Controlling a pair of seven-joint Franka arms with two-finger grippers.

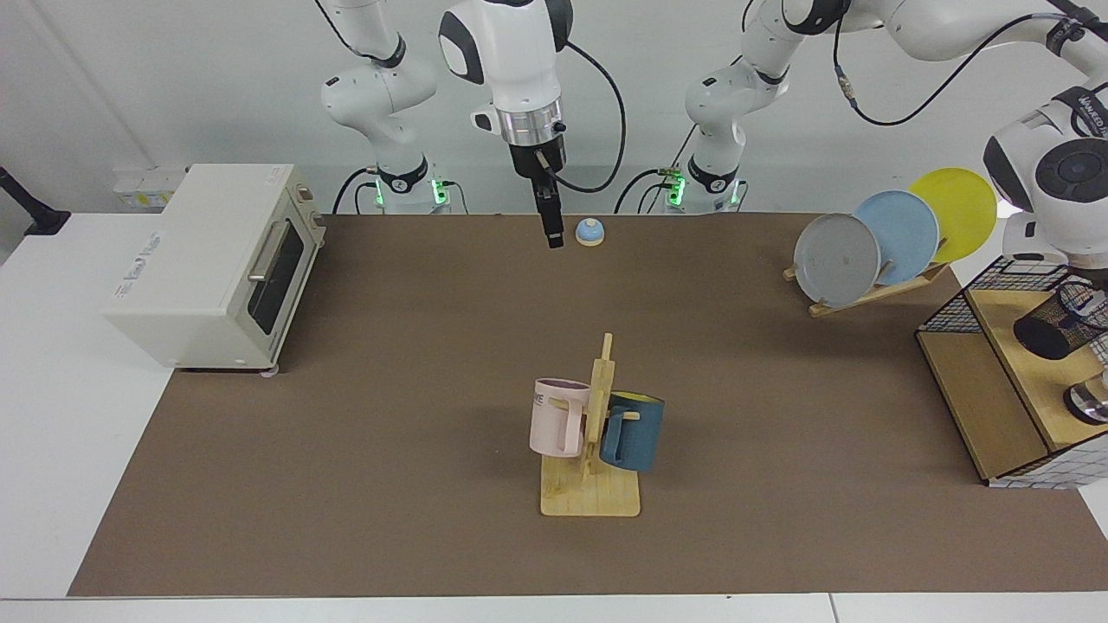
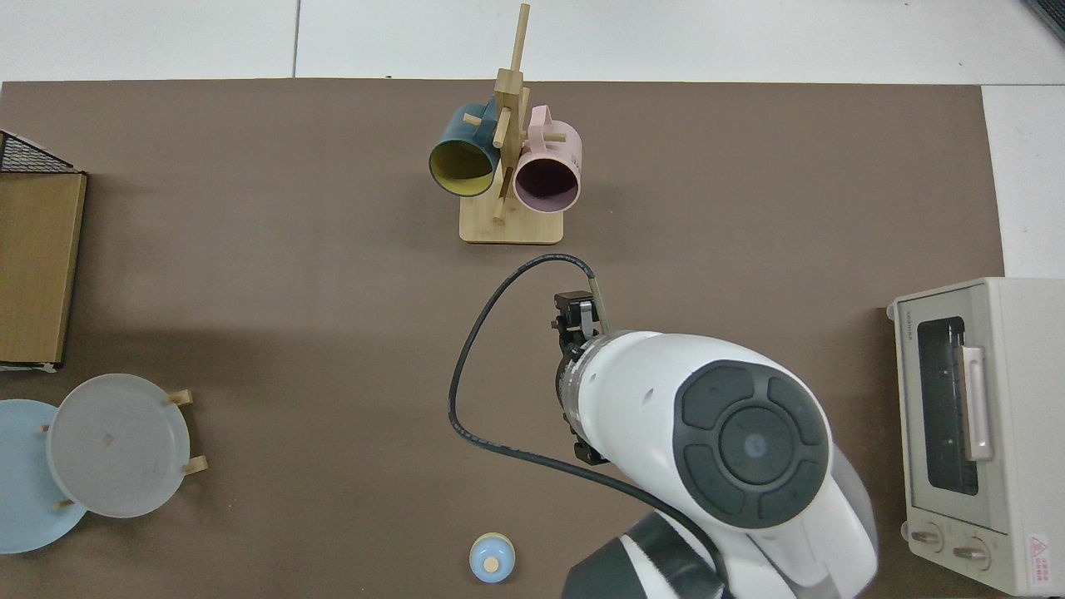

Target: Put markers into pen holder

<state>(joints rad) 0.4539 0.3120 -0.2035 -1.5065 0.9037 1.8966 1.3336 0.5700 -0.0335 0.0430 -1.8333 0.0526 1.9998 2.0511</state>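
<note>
- pen holder (image 1: 1065,322): cut by the facing view's edge; contents too small to tell.
- left gripper: fingers out of frame there.
- silver container (image 1: 1092,401): partly cropped.
- wire basket (image 2: 25,155): only a corner in top view.
</note>
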